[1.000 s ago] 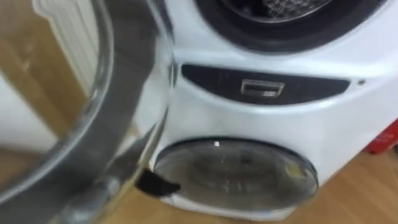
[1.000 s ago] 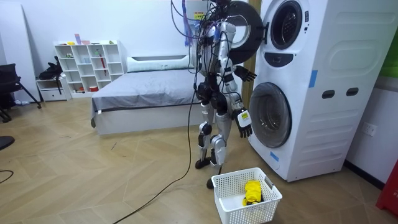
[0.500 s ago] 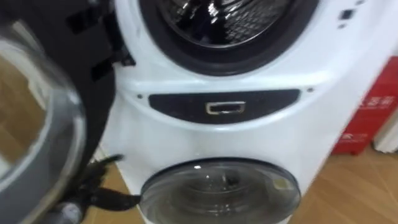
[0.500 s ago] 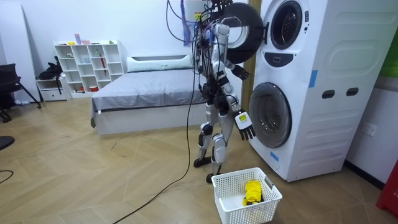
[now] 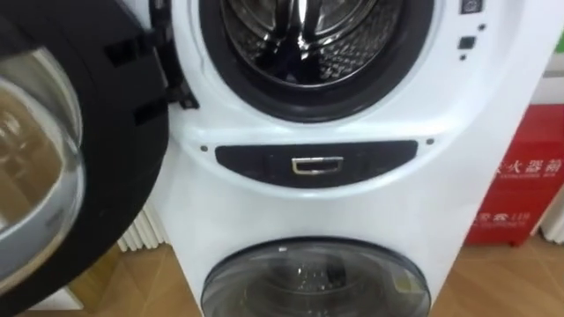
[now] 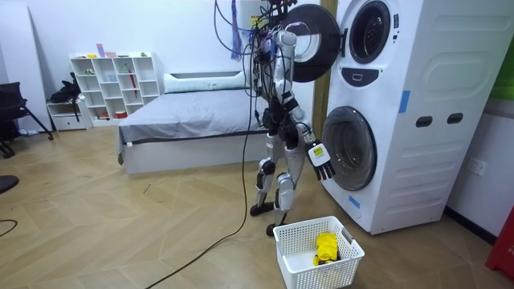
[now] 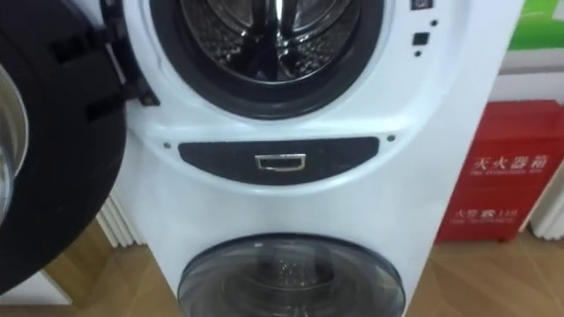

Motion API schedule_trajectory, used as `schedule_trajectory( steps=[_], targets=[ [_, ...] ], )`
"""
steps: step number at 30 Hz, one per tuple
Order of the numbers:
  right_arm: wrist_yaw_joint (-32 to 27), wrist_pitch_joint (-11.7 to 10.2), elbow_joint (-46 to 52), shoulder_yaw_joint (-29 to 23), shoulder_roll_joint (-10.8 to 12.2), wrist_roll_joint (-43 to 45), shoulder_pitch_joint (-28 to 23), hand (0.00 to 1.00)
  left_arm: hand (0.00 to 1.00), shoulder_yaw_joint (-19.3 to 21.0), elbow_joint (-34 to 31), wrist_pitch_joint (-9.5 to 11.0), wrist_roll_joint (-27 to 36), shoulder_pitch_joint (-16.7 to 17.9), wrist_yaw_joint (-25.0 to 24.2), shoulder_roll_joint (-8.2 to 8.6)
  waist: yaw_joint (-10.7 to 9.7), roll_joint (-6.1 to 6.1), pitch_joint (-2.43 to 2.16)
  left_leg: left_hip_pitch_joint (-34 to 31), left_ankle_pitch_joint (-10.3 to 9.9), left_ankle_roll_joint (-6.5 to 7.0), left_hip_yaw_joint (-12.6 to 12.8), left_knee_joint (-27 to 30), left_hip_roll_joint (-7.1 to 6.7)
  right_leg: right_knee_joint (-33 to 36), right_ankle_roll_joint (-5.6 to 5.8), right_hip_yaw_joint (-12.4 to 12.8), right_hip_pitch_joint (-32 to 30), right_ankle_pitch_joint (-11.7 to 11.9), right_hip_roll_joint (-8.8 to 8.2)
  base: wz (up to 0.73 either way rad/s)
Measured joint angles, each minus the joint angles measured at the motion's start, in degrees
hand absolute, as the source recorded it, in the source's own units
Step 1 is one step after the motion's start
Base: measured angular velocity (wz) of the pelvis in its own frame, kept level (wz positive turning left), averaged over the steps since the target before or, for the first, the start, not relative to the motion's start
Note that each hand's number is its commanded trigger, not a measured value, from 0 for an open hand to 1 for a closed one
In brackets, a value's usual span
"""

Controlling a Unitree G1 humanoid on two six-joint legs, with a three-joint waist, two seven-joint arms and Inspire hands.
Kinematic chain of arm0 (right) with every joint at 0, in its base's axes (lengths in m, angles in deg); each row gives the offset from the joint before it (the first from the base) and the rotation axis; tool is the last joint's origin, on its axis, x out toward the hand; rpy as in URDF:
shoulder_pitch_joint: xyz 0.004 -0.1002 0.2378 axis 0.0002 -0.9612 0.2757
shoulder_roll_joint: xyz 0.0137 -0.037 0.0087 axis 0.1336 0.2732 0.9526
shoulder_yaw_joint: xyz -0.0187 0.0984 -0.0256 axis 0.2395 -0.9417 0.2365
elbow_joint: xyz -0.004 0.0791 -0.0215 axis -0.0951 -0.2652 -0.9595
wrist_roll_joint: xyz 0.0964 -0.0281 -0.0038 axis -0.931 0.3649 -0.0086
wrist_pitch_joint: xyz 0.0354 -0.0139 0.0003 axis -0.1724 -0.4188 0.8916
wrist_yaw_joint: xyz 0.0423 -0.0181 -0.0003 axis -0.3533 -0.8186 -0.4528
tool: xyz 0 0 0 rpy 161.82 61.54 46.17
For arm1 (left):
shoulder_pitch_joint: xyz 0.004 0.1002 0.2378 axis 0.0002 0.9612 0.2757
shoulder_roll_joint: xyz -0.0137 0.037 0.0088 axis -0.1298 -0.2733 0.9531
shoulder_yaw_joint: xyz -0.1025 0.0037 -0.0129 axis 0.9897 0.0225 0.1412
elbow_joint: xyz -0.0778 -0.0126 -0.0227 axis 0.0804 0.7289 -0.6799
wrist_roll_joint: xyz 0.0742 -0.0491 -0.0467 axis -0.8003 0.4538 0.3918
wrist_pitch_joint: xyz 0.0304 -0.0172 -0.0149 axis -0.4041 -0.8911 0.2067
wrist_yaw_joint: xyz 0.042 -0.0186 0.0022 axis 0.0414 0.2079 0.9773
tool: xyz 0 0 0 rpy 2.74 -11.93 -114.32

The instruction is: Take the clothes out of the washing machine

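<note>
I stand facing a white stack of two washing machines (image 6: 418, 120). The upper machine's drum (image 5: 308, 35) is open, and its ribbed metal wall shows inside. Its round dark door (image 5: 79, 150) hangs swung out to my left. In the room view my right hand (image 6: 321, 160) hangs low in front of the lower machine with its fingers spread and nothing in it. On the floor beside me stands a white basket (image 6: 301, 229) holding a yellow garment (image 6: 325, 247).
The lower machine's glass door (image 5: 313, 282) is closed, under a dark panel with a small handle (image 5: 315, 165). A red box (image 5: 520, 189) stands to the right, a white radiator (image 5: 145, 231) behind the open door. A bed (image 6: 185, 120) and a shelf (image 6: 112, 80) lie behind me.
My view has swung up and right, bringing the upper drum into sight. My left hand, raised by the door a second ago, has dropped out of sight. I have moved back a little.
</note>
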Motion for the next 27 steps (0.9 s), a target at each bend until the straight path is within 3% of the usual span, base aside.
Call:
schedule_trajectory(
  steps=[3,5,9,11,13,19,22,27],
  targets=[
    [-0.03,-0.08,0.09,-0.36,0.0,-0.09,-0.61,0.0,0.0,2.01,0.46,0.03,0.04,0.3,2.51,0.08,1.25,-0.6,-0.03,-0.04,-0.2,-0.29,-0.27,0.0,0.3,-0.47,-0.12,-0.28,0.5,-0.07,0.26,0.02],
    [-0.36,-0.39,0.55,-0.74,0.02,-0.08,-0.98,0.0,0.0,4.53,-0.72,0.48,0.17,0.2,4.0,0.02,1.85,-0.26,-0.16,0.09,-0.37,-0.45,-0.17,-0.03,0.55,-0.9,-0.19,-0.19,1.12,-0.03,0.5,-0.02],
    [-1.19,-0.98,1.79,-1.29,0.02,1.2,-1.54,0.0,0.0,9.71,-10.81,1.43,1.55,-0.25,9.3,-0.94,2.17,1.44,-0.01,0.09,-0.42,-0.53,-0.4,0.09,0.6,-0.91,-0.19,-0.22,1.01,-0.02,0.61,-0.01],
    [-1.4,-1.49,3.08,-2.69,0.05,1.64,-2.24,0.0,0.0,11.7,-15.7,1.9,2.67,-0.79,11.25,-1.75,2.31,2.46,-0.22,-0.09,-0.42,-0.53,-0.45,0.05,0.58,-0.96,-0.18,-0.32,1.12,-0.03,0.54,0.0],
    [-1.85,-1.79,3.19,-4.1,0.12,1.67,-2.77,0.0,0.0,14.69,-17.19,3.1,5.31,-4.3,13.31,-4.73,3.04,3.25,-0.16,0.02,-0.42,-0.53,-0.47,-0.01,0.53,-0.9,-0.22,-0.3,1.14,-0.08,0.55,0.0],
    [-1.98,-1.54,3.64,-6.97,0.14,3.98,-4.42,0.0,0.0,21.64,-18.82,4.03,6.03,-8.09,16.65,-12.33,4.0,4.42,-0.62,-0.05,-0.42,-0.54,-0.13,0.07,0.54,-0.33,-0.41,-0.03,0.86,-0.6,0.53,-0.02],
    [-1.97,-1.26,3.7,-7.12,0.2,3.92,-5.87,0.0,0.0,24.7,-19.23,3.87,5.91,-8.65,17.16,-15.48,5.41,4.45,-0.52,0.07,-0.44,-0.58,-0.26,0.11,0.54,0.0,-0.46,0.01,0.74,-0.8,0.51,-0.02],
    [-2.02,-1.33,3.47,-7.43,0.18,3.87,-6.34,0.0,0.0,25.21,-19.35,3.9,5.95,-11.35,19.5,-21.22,6.81,4.0,-0.5,-0.02,-0.44,-0.58,-0.98,0.28,0.45,-0.02,-0.45,-0.49,0.94,-0.8,0.36,0.08]
  ],
)
